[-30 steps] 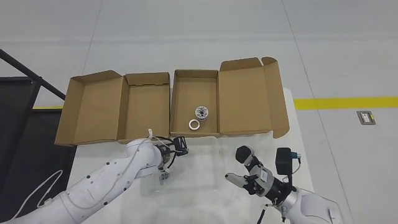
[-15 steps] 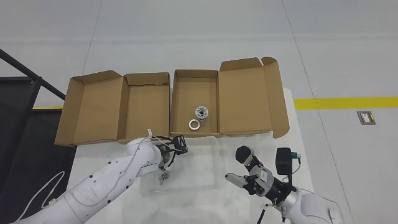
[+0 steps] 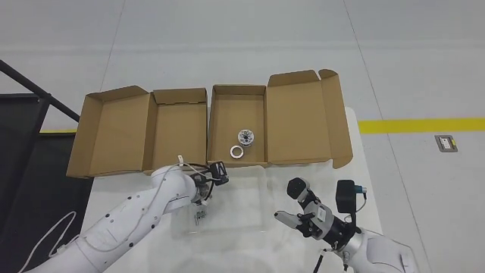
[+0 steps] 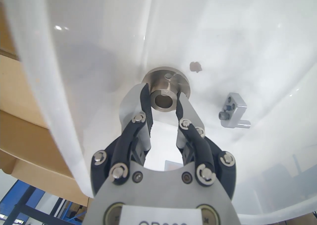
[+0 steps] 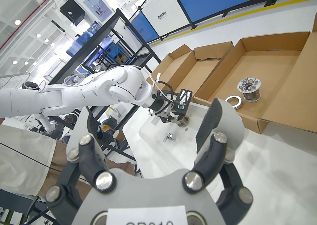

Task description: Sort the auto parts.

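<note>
Fingers (image 4: 146, 104) of the left gripper (image 4: 162, 102) are clamping the raised hub of the flanged bushing (image 4: 171, 80), which is sitting flange-down in the white tray (image 4: 223, 25) near a small bracket (image 4: 232, 113), likely because the hub is offering the narrowest hold; the right gripper (image 3: 290, 202) is hanging over the table (image 3: 371, 197), fingers spread.

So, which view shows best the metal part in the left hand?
The left wrist view: the hub is close, its bore and flange plain, the left hand pinching its neck. The right wrist view shows the hub small. In the top view it is too small to tell.
</note>
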